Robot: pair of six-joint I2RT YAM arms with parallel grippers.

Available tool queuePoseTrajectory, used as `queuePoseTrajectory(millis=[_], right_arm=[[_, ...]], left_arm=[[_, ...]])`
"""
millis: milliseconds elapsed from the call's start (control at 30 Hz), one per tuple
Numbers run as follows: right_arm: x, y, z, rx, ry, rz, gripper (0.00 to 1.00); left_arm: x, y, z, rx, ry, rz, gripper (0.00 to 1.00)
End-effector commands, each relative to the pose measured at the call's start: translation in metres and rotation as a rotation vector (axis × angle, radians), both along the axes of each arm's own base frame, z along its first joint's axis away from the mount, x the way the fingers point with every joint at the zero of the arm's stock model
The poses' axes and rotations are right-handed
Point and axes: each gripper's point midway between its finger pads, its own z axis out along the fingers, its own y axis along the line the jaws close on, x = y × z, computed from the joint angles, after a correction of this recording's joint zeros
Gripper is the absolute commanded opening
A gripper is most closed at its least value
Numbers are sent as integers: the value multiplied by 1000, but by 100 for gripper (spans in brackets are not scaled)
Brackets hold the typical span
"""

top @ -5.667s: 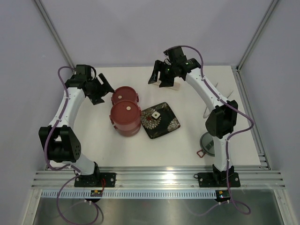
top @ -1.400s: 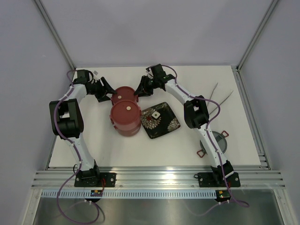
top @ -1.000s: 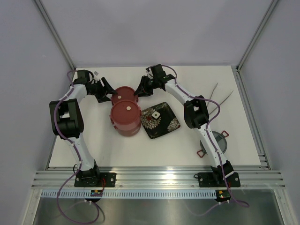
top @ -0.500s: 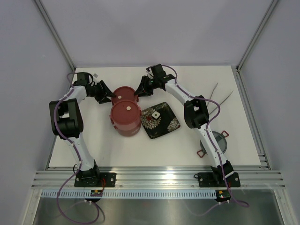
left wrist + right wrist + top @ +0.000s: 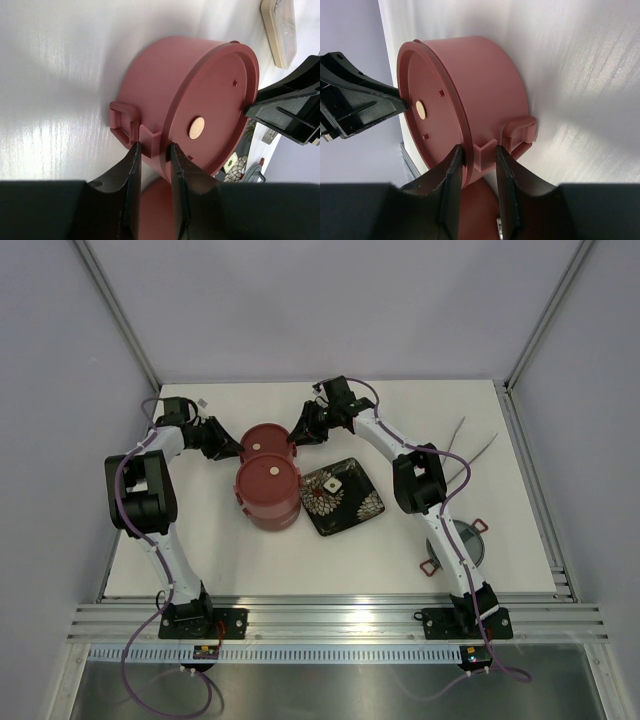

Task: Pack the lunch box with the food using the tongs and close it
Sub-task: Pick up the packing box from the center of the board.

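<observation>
1. Top external view: both arms meet at the far bowl (image 5: 266, 439), but I cannot read their jaws from up here.
2. Left wrist: the left gripper (image 5: 153, 147) pinches a tab on the bowl's rim.
3. Right wrist: the right gripper (image 5: 479, 150) clamps the opposite tab.
4. The lid (image 5: 210, 100) hides the inside of the bowl.
5. The tongs (image 5: 470, 453) lie far right, partly behind the right arm (image 5: 420, 485).

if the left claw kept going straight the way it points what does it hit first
The rear bowl: its side lug sits inside the left claw, so it would likely press into the bowl's wall.
</observation>
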Motion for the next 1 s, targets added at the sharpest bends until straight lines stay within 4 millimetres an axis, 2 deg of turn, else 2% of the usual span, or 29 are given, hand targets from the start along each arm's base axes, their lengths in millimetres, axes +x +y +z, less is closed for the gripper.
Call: queuePoseTrajectory(millis=[0,133,300,467,633,967], right_arm=[[-11,12,6,25,-1,38,36],[-11,12,8,29,-1,39,33],[-10,14,21,54,-15,45,15],[-7,15,40,76,-45,44,4],[-6,16,56,88,-71,43,0],[-6,16,78,109,-105,46,0]], left_arm=[[0,-20,11,-79,-34,-50,1],[1,-20,13,-85,-39,-51,0],[3,-22,24,-95,-62,-53,0],[4,-24,39,-103,-86,-60,0],[4,-25,49,-111,-104,-61,0],[4,-28,69,-129,-136,-65,0]])
